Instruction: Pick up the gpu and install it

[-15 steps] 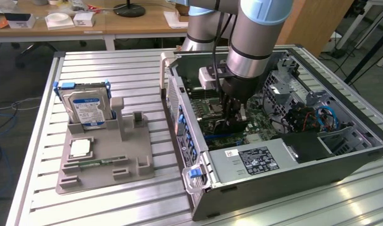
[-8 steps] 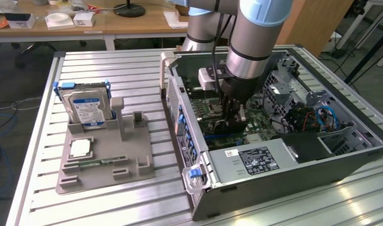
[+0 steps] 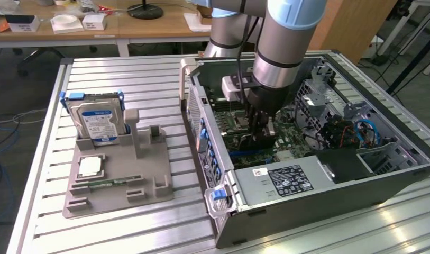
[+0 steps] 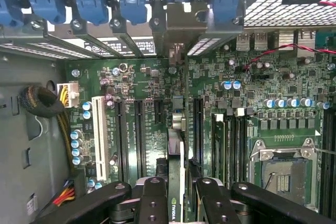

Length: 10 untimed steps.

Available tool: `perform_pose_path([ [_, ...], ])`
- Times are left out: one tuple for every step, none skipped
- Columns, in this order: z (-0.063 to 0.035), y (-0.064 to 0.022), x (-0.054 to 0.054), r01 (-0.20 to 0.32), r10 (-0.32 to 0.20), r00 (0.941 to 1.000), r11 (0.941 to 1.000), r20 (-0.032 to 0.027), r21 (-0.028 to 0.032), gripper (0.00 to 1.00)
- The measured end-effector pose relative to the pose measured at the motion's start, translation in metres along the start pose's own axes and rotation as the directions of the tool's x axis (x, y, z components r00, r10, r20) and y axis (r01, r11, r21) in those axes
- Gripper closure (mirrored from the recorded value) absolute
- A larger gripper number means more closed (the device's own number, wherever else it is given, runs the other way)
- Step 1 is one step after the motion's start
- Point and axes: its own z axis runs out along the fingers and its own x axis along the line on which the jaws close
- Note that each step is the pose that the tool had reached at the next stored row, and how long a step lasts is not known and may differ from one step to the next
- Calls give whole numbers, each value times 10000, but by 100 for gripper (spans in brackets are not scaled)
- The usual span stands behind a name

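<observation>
Exterior view: grey-and-blue robot arm reaches down into the open dark metal computer case, which lies on its side on the ribbed aluminium table. The black claw sits low over the green motherboard, with a thin flat dark card — the gpu — standing edge-on between its fingers. Towards the exterior view's left of the claw, outside the case wall, a grey plastic parts holder carries a silver hard drive with blue rails standing upright and a narrow green memory stick lying flat.

Wrist view: the two black fingers are clenched on the gpu, gripping the green-edged card on both faces. The card runs straight away from the claw, ending in its metal bracket strip at the case's rear slot openings beside the blue retention clips. Long black expansion slots lie parallel to the card on either side. Whether the card's lower edge is seated in a slot cannot be told. A silver processor socket lies well off to one side of the claw.
</observation>
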Motion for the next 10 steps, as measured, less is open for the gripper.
perform_pose_path([
  [6,1,1,0,0,10000,10000,-4,-2,74],
  [14,1,1,-1,1,10000,10000,-8,-3,74],
  [24,2,2,-1,1,10000,10000,-10,-4,74],
  [31,2,2,0,0,10000,10000,-13,-6,74],
  [37,2,3,-1,1,10000,10000,-14,-6,74],
  [46,2,3,0,0,10000,10000,-10,-4,74],
  [52,4,2,-2,2,10000,10000,0,0,74],
  [55,5,1,-2,2,10000,10000,-1,1,74],
  [60,5,2,-1,1,10000,10000,-5,-1,74],
  [66,7,2,-1,1,10000,10000,-3,-5,74],
])
